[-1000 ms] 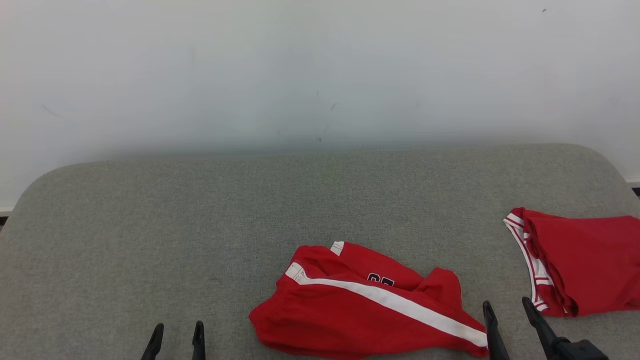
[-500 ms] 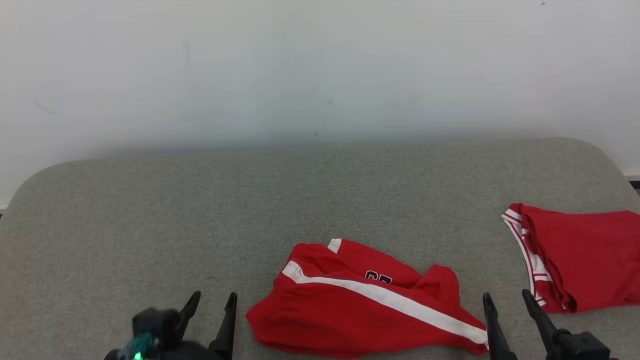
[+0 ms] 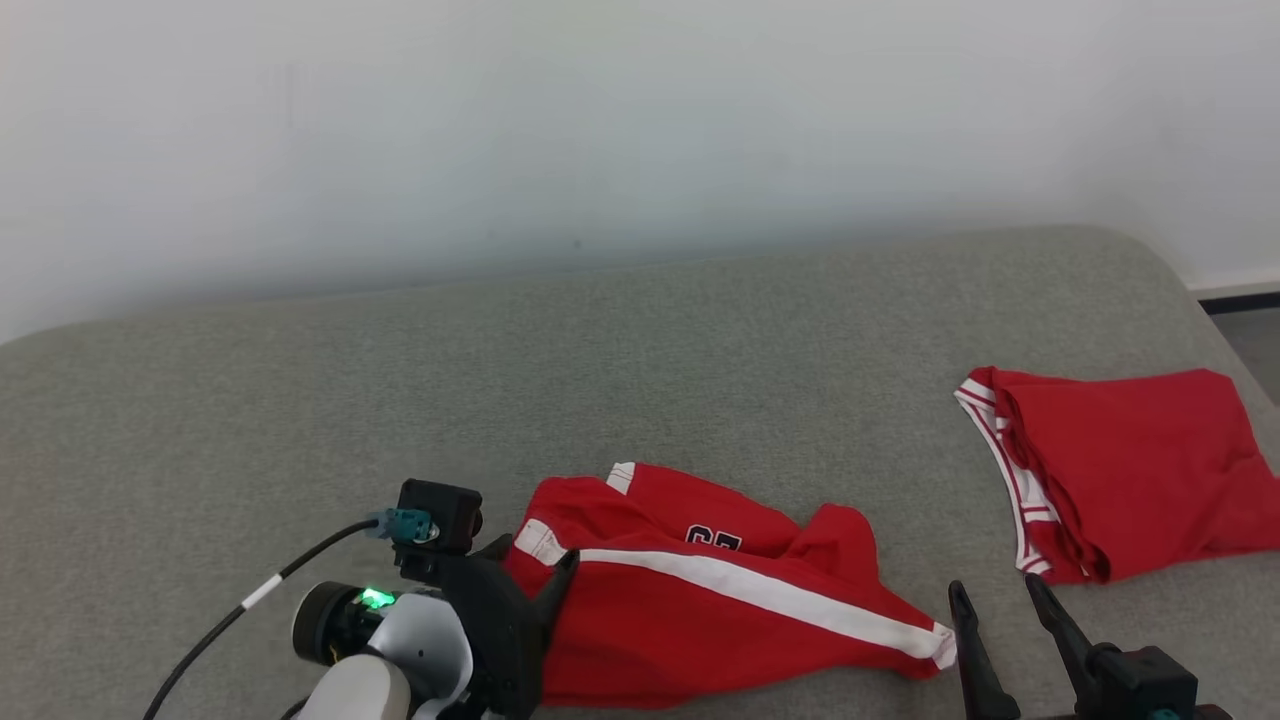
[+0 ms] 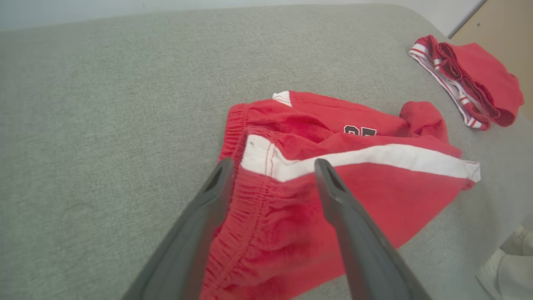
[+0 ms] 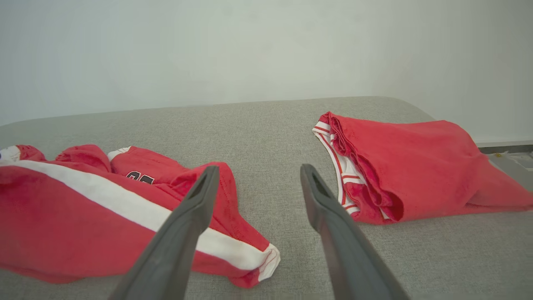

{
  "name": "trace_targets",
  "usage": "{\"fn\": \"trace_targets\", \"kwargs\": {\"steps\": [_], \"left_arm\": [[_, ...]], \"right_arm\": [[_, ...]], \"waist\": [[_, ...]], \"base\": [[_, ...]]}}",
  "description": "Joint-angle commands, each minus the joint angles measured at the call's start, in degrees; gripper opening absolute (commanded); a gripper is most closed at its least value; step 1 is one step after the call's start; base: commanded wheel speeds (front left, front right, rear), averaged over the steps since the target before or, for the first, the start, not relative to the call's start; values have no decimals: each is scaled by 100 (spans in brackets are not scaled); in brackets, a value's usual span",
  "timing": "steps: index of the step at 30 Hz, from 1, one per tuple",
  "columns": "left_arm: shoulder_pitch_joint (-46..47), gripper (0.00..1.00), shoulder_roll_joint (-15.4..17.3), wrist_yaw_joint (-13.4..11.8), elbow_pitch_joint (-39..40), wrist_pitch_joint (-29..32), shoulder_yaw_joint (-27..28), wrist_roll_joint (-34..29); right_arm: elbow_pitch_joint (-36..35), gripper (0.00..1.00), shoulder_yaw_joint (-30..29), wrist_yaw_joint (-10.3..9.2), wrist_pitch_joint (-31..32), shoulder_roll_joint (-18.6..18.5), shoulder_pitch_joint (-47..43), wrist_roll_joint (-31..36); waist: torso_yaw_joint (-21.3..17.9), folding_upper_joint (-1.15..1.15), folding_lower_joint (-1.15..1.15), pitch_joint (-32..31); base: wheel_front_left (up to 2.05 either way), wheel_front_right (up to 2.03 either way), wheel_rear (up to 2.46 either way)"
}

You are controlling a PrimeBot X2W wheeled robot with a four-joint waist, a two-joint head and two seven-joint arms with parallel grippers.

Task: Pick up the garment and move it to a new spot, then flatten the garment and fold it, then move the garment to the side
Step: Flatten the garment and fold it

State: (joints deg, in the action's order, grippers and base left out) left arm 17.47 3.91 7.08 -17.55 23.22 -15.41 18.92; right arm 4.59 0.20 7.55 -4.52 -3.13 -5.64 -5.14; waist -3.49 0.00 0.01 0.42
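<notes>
Because my left gripper [image 3: 535, 558] and its wrist sit in front of the shorts [image 3: 720, 620] in the head view, the near left corner of the waistband is hidden there; the left wrist view shows it better, my two fingers [image 4: 195, 225] spread wide with the elastic corner and the start of the white stripe [image 3: 760, 595] between them; whether either finger touches the cloth I cannot tell, and nothing is gripped. The dark number [image 3: 713, 540] on the shorts is half buried under a fold, so I cannot read it whole. My right gripper [image 3: 995, 590] stands wide too, holding nothing, its body cut off by the bottom of the head view; its tips rise just beside the stripe's end at the right hem. The shorts lie crumpled at the near middle of the grey cushion [image 3: 400, 380]; their near edge comes close to the bottom of the head view. A second red garment [image 3: 1120, 460], folded, lies well apart at the right, close to the cushion's right edge; its right side meets the picture's border. A bare strip of cushion separates the two, with my right gripper over it; the whole left and far side, up to the wall [image 3: 600, 120], lies open; the far right corner rounds off toward the floor [image 3: 1262, 350].
</notes>
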Motion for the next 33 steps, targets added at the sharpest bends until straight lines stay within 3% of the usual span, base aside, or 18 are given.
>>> {"fn": "trace_targets", "kwargs": {"steps": [1, 6, 17, 18, 19, 20, 27, 33], "left_arm": [[79, 100, -1, 11, -11, 39, -7, 45], [270, 100, 106, -188, -124, 349, -9, -34], [477, 98, 181, -273, -370, 1000, 38, 208], [464, 60, 173, -239, -364, 1101, 9, 258], [463, 40, 161, -197, -315, 1122, 1, 333], [473, 0, 155, -206, -267, 1087, 15, 369], [383, 0, 232, -211, -51, 790, 147, 465], [185, 0, 381, -143, 216, 597, 335, 730]], "right_arm": [[6, 100, -1, -13, -4, -6, 66, -52], [37, 100, 49, -13, -24, -25, 125, -64], [90, 100, 137, -13, -70, -15, 200, -81], [94, 100, 140, -13, -80, -15, 201, -84], [98, 100, 141, -13, -86, -14, 209, -84], [101, 100, 144, -13, -92, -13, 221, -80], [107, 100, 166, -13, 119, -7, 279, -221], [104, 100, -53, -13, 1521, -15, 333, -513]], "waist": [[-117, 0, -1, 103], [-244, 0, -1, 175], [-327, 0, -1, 223], [-332, 0, -1, 222], [-335, 0, -1, 224], [-338, 0, -1, 227], [-328, 0, -1, 268], [-275, 0, -1, 416]], "base": [[0, 0, 0], [0, 0, 0], [0, 0, 0], [0, 0, 0], [0, 0, 0], [0, 0, 0], [0, 0, 0], [0, 0, 0]]}}
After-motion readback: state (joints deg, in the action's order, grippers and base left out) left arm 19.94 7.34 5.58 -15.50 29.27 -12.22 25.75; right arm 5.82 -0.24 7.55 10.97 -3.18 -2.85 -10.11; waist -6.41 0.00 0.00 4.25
